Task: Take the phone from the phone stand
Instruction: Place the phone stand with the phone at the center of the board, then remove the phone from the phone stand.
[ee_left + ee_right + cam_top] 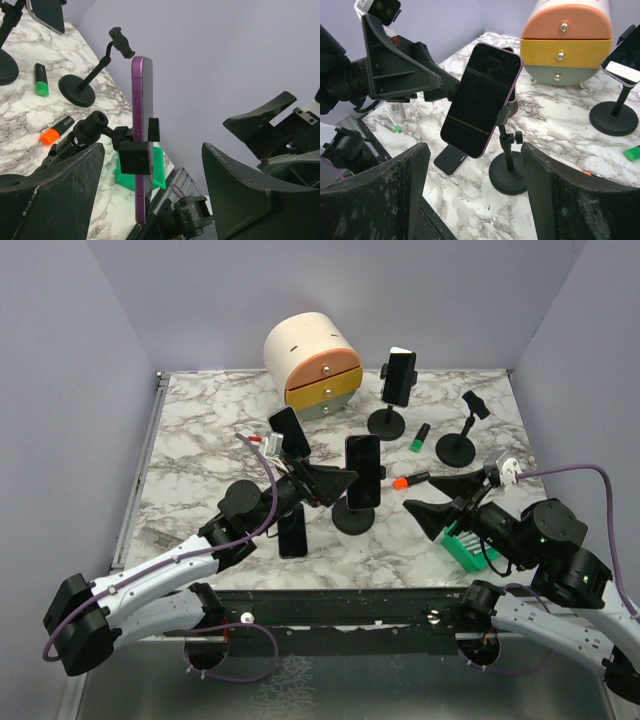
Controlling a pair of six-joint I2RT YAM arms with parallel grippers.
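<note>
A purple phone (362, 470) with a dark screen sits clamped upright in a black stand (353, 517) at the table's middle. My left gripper (343, 483) is open, its tips just left of this phone and not touching it. In the left wrist view the phone (141, 125) shows edge-on in the clamp (136, 156), ahead of my open gripper (150, 195). My right gripper (422, 494) is open and empty to the phone's right. The right wrist view shows the phone (481, 100), the stand's base (509, 174) and my open gripper (475, 195) facing them.
Two other stands hold phones, at back (399, 377) and left (288, 433). An empty stand (457, 448) is at right. A phone (292, 532) lies flat near the front. A drawer unit (312, 362), green marker (421, 438), orange marker (410, 481) and green rack (462, 545) stand around.
</note>
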